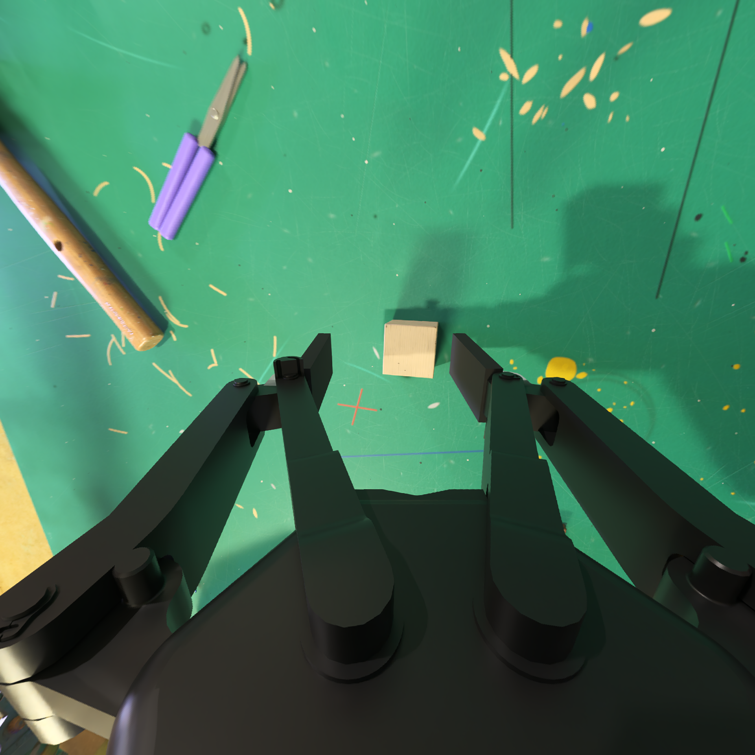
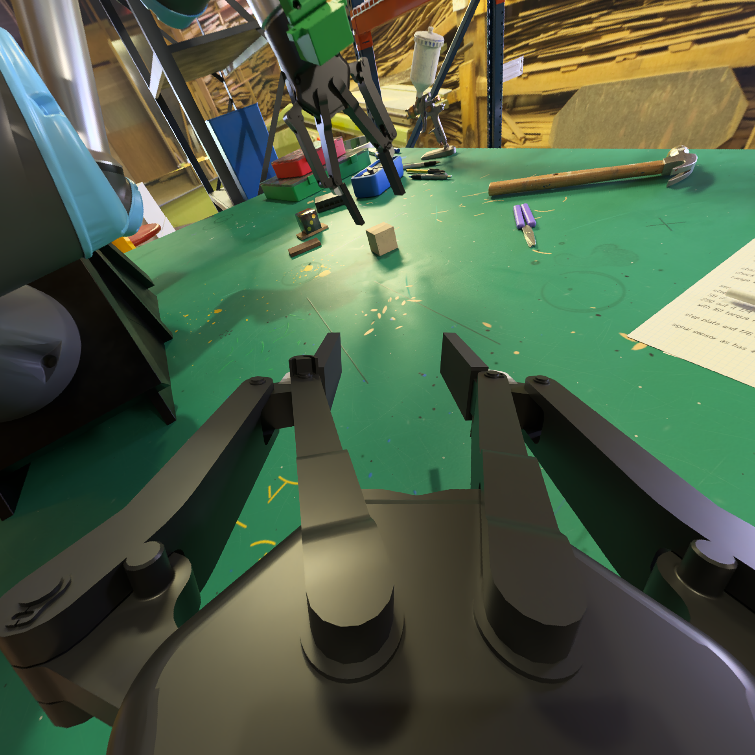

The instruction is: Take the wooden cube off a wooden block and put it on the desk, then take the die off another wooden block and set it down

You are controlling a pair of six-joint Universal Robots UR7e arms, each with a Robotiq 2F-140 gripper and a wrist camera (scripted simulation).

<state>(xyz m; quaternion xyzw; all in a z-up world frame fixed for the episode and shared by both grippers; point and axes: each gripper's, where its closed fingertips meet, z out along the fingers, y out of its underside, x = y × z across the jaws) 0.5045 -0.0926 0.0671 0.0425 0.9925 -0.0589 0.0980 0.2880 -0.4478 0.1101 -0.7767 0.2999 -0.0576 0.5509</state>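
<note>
A sheet of paper [image 2: 702, 310] with typed lines lies cut off at the desk [image 2: 470, 261] edge. The wooden cube [image 1: 409, 348] sits on the mat below the left gripper [image 1: 391, 355], fingers spread. The die [image 2: 308, 221] tops a wooden block [image 2: 312, 234] away from scissors [image 1: 192, 163] and hammer [image 2: 592, 171]. The right gripper [image 2: 391, 355] hangs spread, empty.

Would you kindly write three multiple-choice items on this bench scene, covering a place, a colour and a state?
1. Where does the wooden cube sit?
A. on a wooden block
B. on the green desk
C. in the blue tray

2. What colour are the scissors' handles?
A. purple
B. red
C. yellow

3. How is the left gripper?
A. shut on the cube
B. shut on nothing
C. open

Answers:
1 B, the cube rests directly on the mat, apart from both blocks.
2 A, both handles show purple.
3 C, its fingers stand apart on either side of the cube without touching it.
</note>
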